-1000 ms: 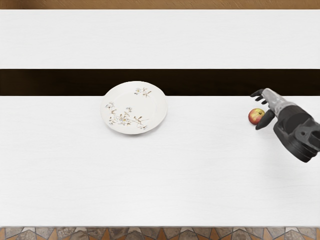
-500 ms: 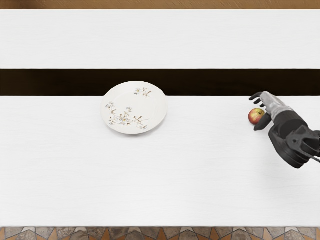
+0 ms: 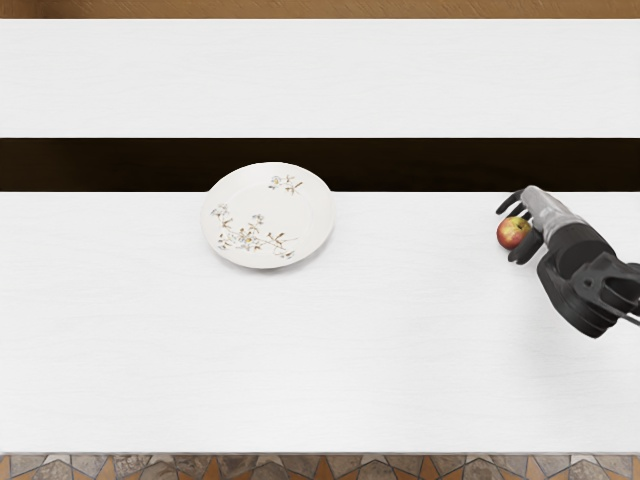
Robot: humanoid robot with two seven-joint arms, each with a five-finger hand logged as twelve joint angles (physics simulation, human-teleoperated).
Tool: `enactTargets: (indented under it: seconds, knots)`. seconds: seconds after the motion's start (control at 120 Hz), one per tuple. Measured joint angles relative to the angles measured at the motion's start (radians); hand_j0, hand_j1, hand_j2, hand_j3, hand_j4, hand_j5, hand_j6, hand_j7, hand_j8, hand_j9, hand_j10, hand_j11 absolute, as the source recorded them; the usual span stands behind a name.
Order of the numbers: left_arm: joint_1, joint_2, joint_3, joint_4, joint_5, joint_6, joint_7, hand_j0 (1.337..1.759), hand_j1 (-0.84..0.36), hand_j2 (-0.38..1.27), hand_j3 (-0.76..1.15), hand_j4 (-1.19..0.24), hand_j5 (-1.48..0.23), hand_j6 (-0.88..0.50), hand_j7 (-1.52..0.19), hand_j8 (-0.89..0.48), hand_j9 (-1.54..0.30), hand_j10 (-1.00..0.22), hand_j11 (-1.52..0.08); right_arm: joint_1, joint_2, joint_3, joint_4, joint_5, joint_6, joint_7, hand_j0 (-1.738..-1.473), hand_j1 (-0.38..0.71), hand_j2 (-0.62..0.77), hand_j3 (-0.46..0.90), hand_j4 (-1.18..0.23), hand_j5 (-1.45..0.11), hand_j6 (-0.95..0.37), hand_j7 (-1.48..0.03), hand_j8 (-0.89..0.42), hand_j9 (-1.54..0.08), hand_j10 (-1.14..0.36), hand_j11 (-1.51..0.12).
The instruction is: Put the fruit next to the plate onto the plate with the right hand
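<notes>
apple (image 3: pixel 513 232) sits on the white table (image 3: pixel 320 350) near its right side, well apart from the flowered plate (image 3: pixel 312 210), which lies toward the middle left by the table's far edge. the right hand (image 3: pixel 540 216) comes in from the right edge and is cupped on the apple: its fingers (image 3: pixel 509 202) curl over the far side and the thumb (image 3: pixel 521 250) presses in at the near side, so it holds the fruit. the apple rests on the tabletop, not lifted.
</notes>
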Motion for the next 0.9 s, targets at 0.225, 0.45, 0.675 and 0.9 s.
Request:
enactTargets:
  seconds: [0.225,0.45,0.675,0.9]
  knots:
    - [0.0,0.0,0.0,0.0,0.0,0.0,0.0,1.658,0.07,0.05,0.0,-0.23,-0.3,-0.23,-0.3,-0.23,-0.3,-0.23,-0.3,0.012,-0.007,0.003,0.0,0.034,0.019,0.0,-1.614,-0.02,-0.36,0.34,-0.59,-0.76,-0.57,-0.76,-0.52,-0.35,-0.56,-0.73]
    - [0.0,0.0,0.0,0.0,0.0,0.0,0.0,1.658,0.07,0.05,0.0,-0.23,-0.3,-0.23,-0.3,-0.23,-0.3,-0.23,-0.3,0.029,-0.02,0.011,0.002,0.079,0.048,-0.001,-1.616,0.1,-0.03,0.14,-0.68,-0.88,-0.52,-0.88,-0.57,-0.6,-0.67,-0.88]
    - [0.0,0.0,0.0,0.0,0.0,0.0,0.0,1.658,0.07,0.05,0.0,-0.23,-0.3,-0.23,-0.3,-0.23,-0.3,-0.23,-0.3,0.063,-0.04,0.014,0.003,0.136,0.094,-0.003,-1.634,0.24,0.31,0.0,-0.79,-1.04,-0.43,-1.03,-0.49,-0.94,-0.79,-1.04]
    - [0.0,0.0,0.0,0.0,0.0,0.0,0.0,1.658,0.07,0.05,0.0,-0.23,-0.3,-0.23,-0.3,-0.23,-0.3,-0.23,-0.3,0.1,-0.052,0.118,0.006,0.29,0.24,-0.003,-1.644,0.26,0.33,0.0,-0.83,-1.13,-0.38,-1.1,-0.39,-1.09,-0.76,-1.12]
